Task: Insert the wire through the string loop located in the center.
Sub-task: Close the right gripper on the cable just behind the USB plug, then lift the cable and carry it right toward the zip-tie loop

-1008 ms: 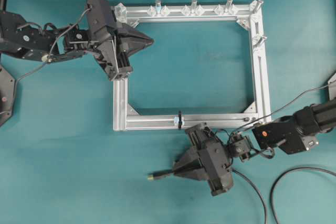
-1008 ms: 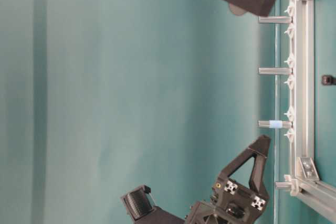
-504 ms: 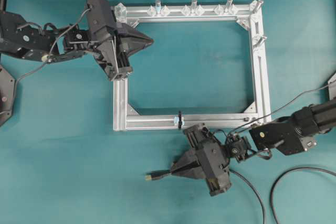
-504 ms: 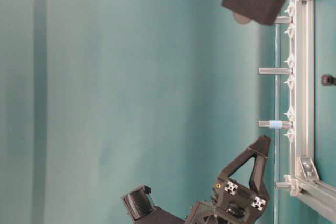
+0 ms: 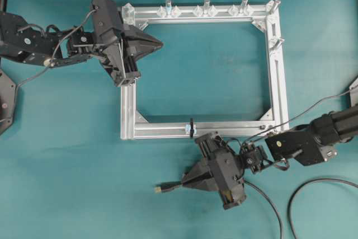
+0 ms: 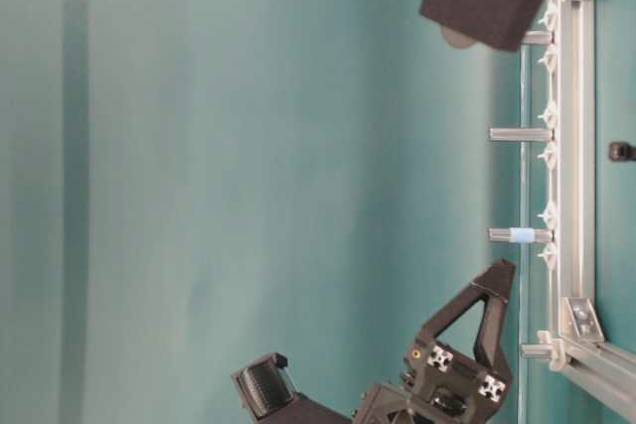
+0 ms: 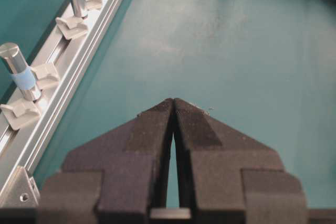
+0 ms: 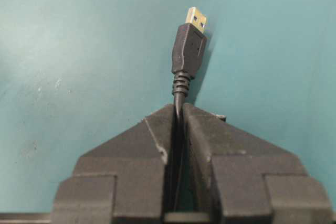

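Your right pincer (image 8: pixel 178 109) is squeezed shut on the wire (image 8: pixel 180 95) — its plug with the gold tip (image 5: pixel 159 189) sticks out toward the left, low in the overhead picture. The string loop (image 5: pixel 191 127) stands on the bottom rail of the silver frame (image 5: pixel 277 76), just above. Your left pincer (image 7: pixel 173 103) is closed on nothing, at the upper left, over the teal bench (image 5: pixel 67 155).

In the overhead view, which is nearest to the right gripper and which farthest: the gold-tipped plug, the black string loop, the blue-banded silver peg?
From the right gripper:
1. Gold-tipped plug, just left of it.
2. Black string loop, above, on the near rail.
3. Blue-banded silver peg, on the far rail.
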